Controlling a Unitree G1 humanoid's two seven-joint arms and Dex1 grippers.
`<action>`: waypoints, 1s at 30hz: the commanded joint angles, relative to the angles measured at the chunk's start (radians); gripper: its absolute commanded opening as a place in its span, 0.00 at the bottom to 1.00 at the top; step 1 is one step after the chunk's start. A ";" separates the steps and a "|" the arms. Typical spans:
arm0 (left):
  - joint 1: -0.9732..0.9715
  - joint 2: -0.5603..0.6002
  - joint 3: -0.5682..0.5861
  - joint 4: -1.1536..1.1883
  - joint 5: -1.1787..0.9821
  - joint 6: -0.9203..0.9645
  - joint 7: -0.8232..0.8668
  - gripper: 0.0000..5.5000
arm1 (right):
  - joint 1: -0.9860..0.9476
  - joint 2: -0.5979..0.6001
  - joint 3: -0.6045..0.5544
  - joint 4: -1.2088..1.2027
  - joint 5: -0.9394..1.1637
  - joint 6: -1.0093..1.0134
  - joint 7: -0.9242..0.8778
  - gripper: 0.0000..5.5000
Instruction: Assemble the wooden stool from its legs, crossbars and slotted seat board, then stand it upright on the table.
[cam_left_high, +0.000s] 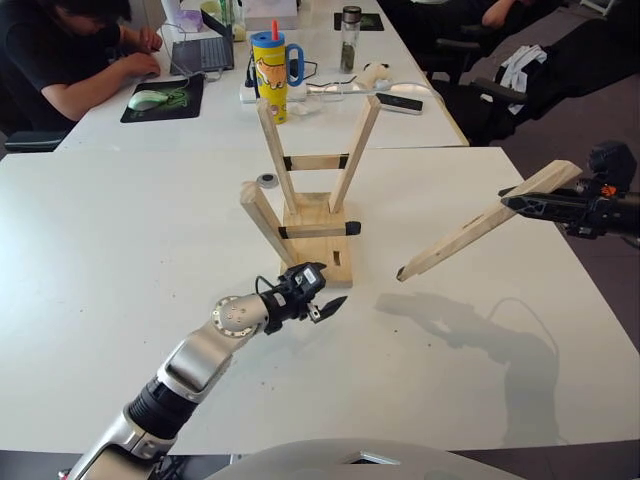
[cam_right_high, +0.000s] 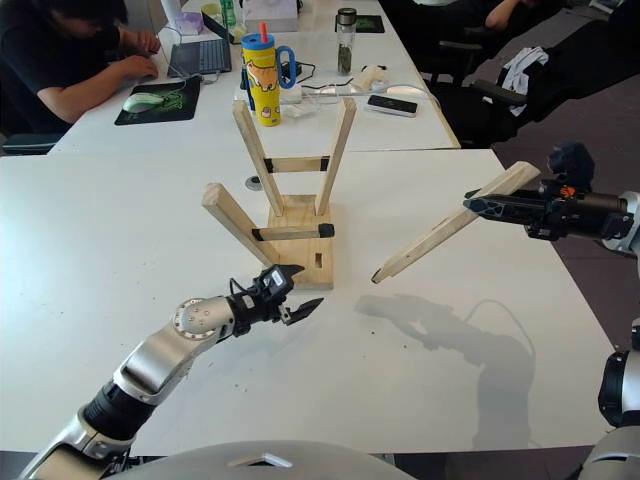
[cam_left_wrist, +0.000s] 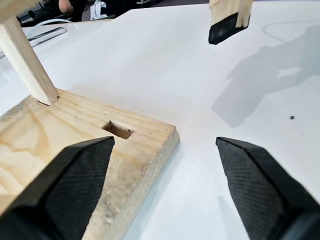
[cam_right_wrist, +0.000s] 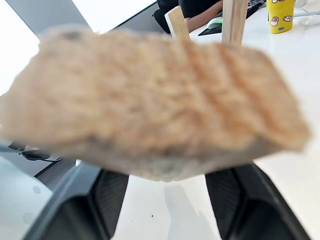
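Observation:
The slotted seat board lies flat on the white table with three legs standing up from it, joined by crossbars. An empty slot shows near the board's front corner. My left gripper is open just in front of that corner, holding nothing. My right gripper is shut on a loose wooden leg, held in the air to the right of the stool. The leg slants down toward the board. Its end grain is close to the right wrist camera.
A small round grey object lies behind the stool. On the far table stand a yellow cup with blue lid, a laptop and a phone. A person sits at the back left.

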 joint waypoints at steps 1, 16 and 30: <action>-0.056 -0.053 -0.023 0.110 0.091 0.016 0.019 0.68 | -0.033 0.030 0.027 0.019 -0.002 -0.019 0.008 0.38; -0.003 0.116 0.001 0.265 0.150 0.031 -0.244 0.68 | -0.092 0.230 -0.017 -0.098 0.006 -0.097 -0.039 0.38; 0.049 0.125 0.019 0.198 0.113 0.011 -0.308 0.68 | -0.084 0.409 0.077 -0.169 -0.135 -0.290 -0.099 0.38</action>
